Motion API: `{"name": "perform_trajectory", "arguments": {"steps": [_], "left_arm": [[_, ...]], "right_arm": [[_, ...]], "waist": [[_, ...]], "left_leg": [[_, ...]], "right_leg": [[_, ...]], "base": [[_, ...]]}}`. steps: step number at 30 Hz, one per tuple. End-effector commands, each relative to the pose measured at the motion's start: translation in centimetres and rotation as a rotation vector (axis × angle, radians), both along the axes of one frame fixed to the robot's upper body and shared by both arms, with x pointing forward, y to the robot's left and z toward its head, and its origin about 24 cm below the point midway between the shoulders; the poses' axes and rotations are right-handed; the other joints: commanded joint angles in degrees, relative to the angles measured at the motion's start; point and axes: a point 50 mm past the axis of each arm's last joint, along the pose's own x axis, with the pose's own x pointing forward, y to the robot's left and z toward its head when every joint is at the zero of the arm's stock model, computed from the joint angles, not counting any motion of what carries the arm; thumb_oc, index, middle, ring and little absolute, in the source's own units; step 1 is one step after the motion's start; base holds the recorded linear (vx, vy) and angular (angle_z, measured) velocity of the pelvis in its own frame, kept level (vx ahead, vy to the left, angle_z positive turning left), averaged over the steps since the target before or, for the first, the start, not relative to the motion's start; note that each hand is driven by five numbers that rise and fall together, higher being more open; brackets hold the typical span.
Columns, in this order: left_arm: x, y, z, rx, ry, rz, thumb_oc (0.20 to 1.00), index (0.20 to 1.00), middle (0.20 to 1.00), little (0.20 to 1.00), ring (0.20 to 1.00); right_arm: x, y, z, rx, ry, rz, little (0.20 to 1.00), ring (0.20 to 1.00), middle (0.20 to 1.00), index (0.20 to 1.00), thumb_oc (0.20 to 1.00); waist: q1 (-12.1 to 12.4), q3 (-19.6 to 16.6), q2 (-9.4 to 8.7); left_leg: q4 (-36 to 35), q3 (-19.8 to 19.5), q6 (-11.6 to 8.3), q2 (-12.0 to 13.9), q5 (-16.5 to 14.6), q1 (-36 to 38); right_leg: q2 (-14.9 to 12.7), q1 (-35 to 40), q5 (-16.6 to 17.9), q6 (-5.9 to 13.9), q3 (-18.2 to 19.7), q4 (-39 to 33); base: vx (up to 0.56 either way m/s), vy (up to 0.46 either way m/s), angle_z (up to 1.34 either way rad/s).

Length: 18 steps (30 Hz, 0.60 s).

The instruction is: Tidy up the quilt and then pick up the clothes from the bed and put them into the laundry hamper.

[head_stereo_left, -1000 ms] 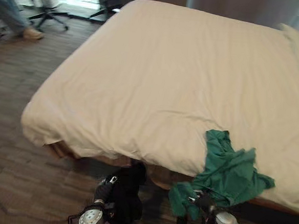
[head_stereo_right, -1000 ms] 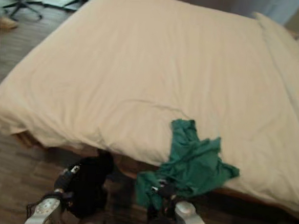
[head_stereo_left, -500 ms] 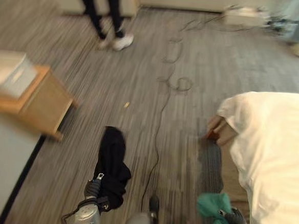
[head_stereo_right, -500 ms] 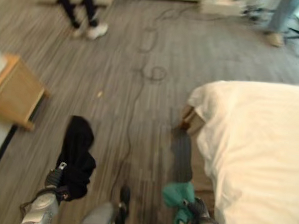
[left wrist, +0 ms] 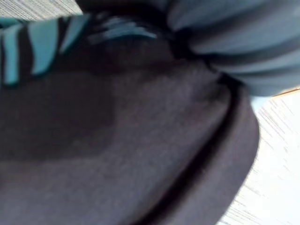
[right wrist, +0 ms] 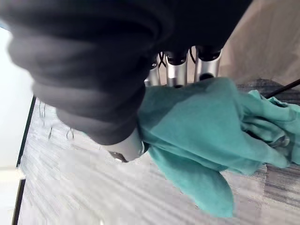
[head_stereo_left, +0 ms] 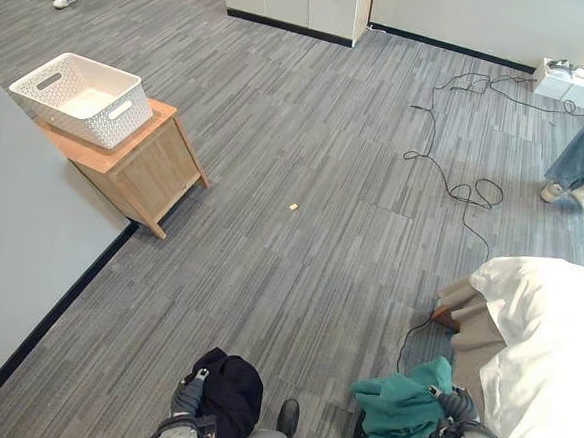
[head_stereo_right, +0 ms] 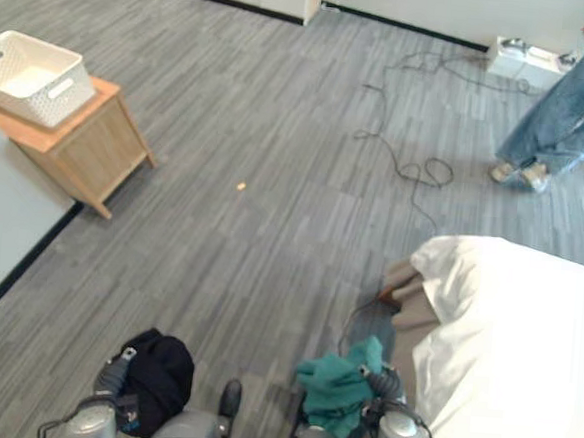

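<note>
On the far left of our head views a white perforated laundry hamper [head_stereo_left: 80, 97] stands on a small wooden side table [head_stereo_left: 135, 168], set against the edge of a pale grey panel [head_stereo_left: 18, 260]. Just right of that table we see open grey striped floor [head_stereo_left: 301, 240], with a tiny pale scrap [head_stereo_left: 292, 207] lying on it and white cabinets [head_stereo_left: 297, 1] along the far wall.

Low down, near the bottom edge, our left robot hand [head_stereo_left: 191, 397] carries a black garment [head_stereo_left: 227, 400] bunched against it. In the left wrist view the dark cloth [left wrist: 117, 154] covers the fingers, so we cannot tell how they are set around it.

Further right, our right robot hand [head_stereo_left: 456, 406] holds a green garment [head_stereo_left: 399, 407], which hangs in a crumpled bunch above the floor. In the right wrist view we see the fingers [right wrist: 177, 70] curled over the green cloth [right wrist: 201, 131], clamping it.

Right of that hand, the corner of the bed [head_stereo_right: 407, 287] shows, with the white quilt [head_stereo_left: 554, 338] draped over it. Beyond the bed a black cable [head_stereo_left: 455, 180] trails over the floor, white boxes stand by the wall, and a person in jeans [head_stereo_right: 561, 98] stands at the far right
</note>
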Motion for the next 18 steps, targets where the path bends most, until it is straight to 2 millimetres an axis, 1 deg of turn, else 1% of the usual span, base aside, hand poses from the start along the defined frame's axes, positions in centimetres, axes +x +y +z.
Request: {"name": "perform_trajectory", "arguments": {"steps": [1,3,5,6,7,8,9,10,11,12,13,14,15,16,17,18], "left_arm": [[6.5,-6.3,1.5,-0.091,-0.133,-0.169,0.2,0.2,0.2,0.2,0.2],[6.9,-6.0,1.7,-0.076,-0.134,-0.176,0.2,0.2,0.2,0.2,0.2],[7.4,-5.7,1.7,-0.05,-0.129,-0.188,0.2,0.2,0.2,0.2,0.2],[7.4,-5.8,1.7,-0.044,-0.131,-0.203,0.2,0.2,0.2,0.2,0.2],[7.7,-5.8,2.0,-0.042,-0.146,-0.208,0.2,0.2,0.2,0.2,0.2],[7.9,-5.9,2.2,-0.042,-0.156,-0.214,0.2,0.2,0.2,0.2,0.2],[8.6,-6.0,2.6,-0.038,-0.179,-0.217,0.2,0.2,0.2,0.2,0.2],[9.2,-6.1,3.1,-0.029,-0.207,-0.219,0.2,0.2,0.2,0.2,0.2],[9.7,-6.2,3.5,-0.012,-0.227,-0.229,0.2,0.2,0.2,0.2,0.2],[10.0,-6.0,3.9,0.005,-0.242,-0.236,0.2,0.2,0.2,0.2,0.2],[10.2,-5.9,4.2,0.013,-0.258,-0.237,0.2,0.2,0.2,0.2,0.2],[10.2,-5.8,4.4,0.015,-0.274,-0.241,0.2,0.2,0.2,0.2,0.2],[10.1,-5.8,4.5,0.021,-0.278,-0.254,0.2,0.2,0.2,0.2,0.2],[9.8,-5.7,4.3,0.039,-0.267,-0.271,0.2,0.2,0.2,0.2,0.2],[9.7,-5.5,4.3,0.061,-0.266,-0.278,0.2,0.2,0.2,0.2,0.2],[9.4,-5.4,4.1,0.071,-0.259,-0.26,0.2,0.2,0.2,0.2,0.2]], "right_arm": [[3.8,-0.1,3.4,-0.004,-0.187,0.142,0.2,0.2,0.2,0.2,0.2],[4.1,-0.1,3.6,0.008,-0.204,0.132,0.2,0.2,0.2,0.2,0.2],[4.4,0.0,3.8,0.016,-0.22,0.13,0.2,0.2,0.2,0.2,0.2],[4.5,-0.3,3.9,0.002,-0.218,0.14,0.2,0.2,0.2,0.2,0.2],[4.8,-0.6,4.2,-0.015,-0.228,0.147,0.2,0.2,0.2,0.2,0.2],[5.0,-0.9,4.5,-0.027,-0.237,0.149,0.2,0.2,0.2,0.2,0.2],[5.6,-1.1,5.0,-0.038,-0.258,0.149,0.2,0.2,0.2,0.2,0.2],[6.0,-1.3,5.4,-0.053,-0.273,0.148,0.2,0.2,0.2,0.2,0.2],[6.5,-1.4,5.7,-0.063,-0.284,0.148,0.2,0.2,0.2,0.2,0.2],[6.6,-1.3,5.8,-0.068,-0.286,0.148,0.2,0.2,0.2,0.2,0.2],[6.6,-1.3,5.8,-0.074,-0.286,0.154,0.2,0.2,0.2,0.2,0.2],[6.4,-1.1,5.6,-0.076,-0.279,0.165,0.2,0.2,0.2,0.2,0.2],[6.4,-1.0,5.5,-0.079,-0.277,0.17,0.2,0.2,0.2,0.2,0.2],[6.4,-0.8,5.3,-0.078,-0.266,0.174,0.2,0.2,0.2,0.2,0.2],[6.5,-0.8,5.2,-0.081,-0.263,0.173,0.2,0.2,0.2,0.2,0.2],[7.3,0.6,6.2,-0.09,-0.337,0.198,0.2,0.2,0.2,0.2,0.2]], "waist": [[-3.01,-0.57,2.02],[-2.74,-0.62,1.98],[-2.05,-0.6,2.05],[-1.68,-0.02,1.91],[-1.25,1.09,1.51],[-0.7,2.24,1.22],[0.22,3.94,0.65],[1.22,5.21,0.39],[1.92,6.0,-0.19],[2.3,6.01,-0.3],[2.74,5.64,-0.23],[3.74,5.02,-0.37],[4.29,4.38,0.14],[5.09,3.87,0.34],[5.8,3.4,0.35],[6.79,3.12,-0.24]], "left_leg": [[-0.06,-1.34,-1.73,0.82,-8.41,4.73],[-0.06,-1.66,-2.02,0.95,-8.49,4.58],[-0.06,-2.18,-2.42,1.46,-9.08,5.65],[3.26,-2.24,-2.43,1.25,-10.06,5.21],[9.92,-1.96,-3.36,0.38,-9.82,2.63],[15.73,-1.32,-4.51,-0.24,-8.69,-0.19],[25.41,-1.23,-6.32,-0.55,-5.72,-5.9],[31.28,-0.32,-6.91,-0.24,-2.95,-9.66],[34.38,1.13,-6.72,-0.13,-2.68,-12.4],[34.88,2.82,-6.22,-0.11,-3.85,-14.79],[31.44,4.41,-5.51,-0.79,-4.78,-16.74],[26.8,5.86,-4.2,-1.13,-6.99,-17.53],[21.82,6.17,-3.68,-0.91,-6.22,-17.35],[15.06,7.27,-3.78,-0.37,-3.33,-17.07],[9.84,9.07,-3.86,0.79,-2.53,-18.25],[4.55,10.71,-3.37,2.19,-2.43,-20.32]], "right_leg": [[1.73,5.74,-13.58,4.05,4.75,1.24],[1.75,5.45,-14.03,3.98,4.15,2.18],[2.1,5.6,-14.75,3.31,3.45,2.47],[2.14,6.24,-15.01,3.04,3.66,1.95],[2.04,6.85,-15.22,2.65,3.74,1.43],[1.93,7.36,-15.38,2.38,3.66,1.13],[1.75,8.31,-15.3,1.52,2.81,0.88],[1.73,9.52,-15.78,0.96,2.03,0.61],[1.51,10.4,-16.21,0.8,1.58,0.31],[1.69,10.97,-16.76,0.86,1.54,0.08],[2.03,11.55,-17.78,0.97,1.6,0.08],[2.17,12.41,-19.16,1.31,2.0,0.08],[2.8,12.74,-19.98,1.41,2.1,0.08],[3.35,13.73,-21.02,1.73,1.93,0.08],[3.71,15.07,-22.61,2.16,1.24,0.08],[3.56,16.95,-23.64,3.14,0.26,0.08]], "base": [[0.03,-0.092,-0.03],[0.05,-0.082,0.05],[0.11,-0.113,0.1],[0.08,-0.117,-0.01],[0.03,-0.114,-0.07],[0.0,-0.164,-0.02],[0.01,-0.179,0.21],[0.09,-0.211,0.51],[0.19,-0.15,0.76],[0.33,-0.101,0.54],[0.46,-0.03,0.1],[0.49,0.024,-0.21],[0.54,0.066,-0.11],[0.56,0.08,-0.01],[0.79,0.104,-0.04],[0.58,0.076,-0.06]]}}
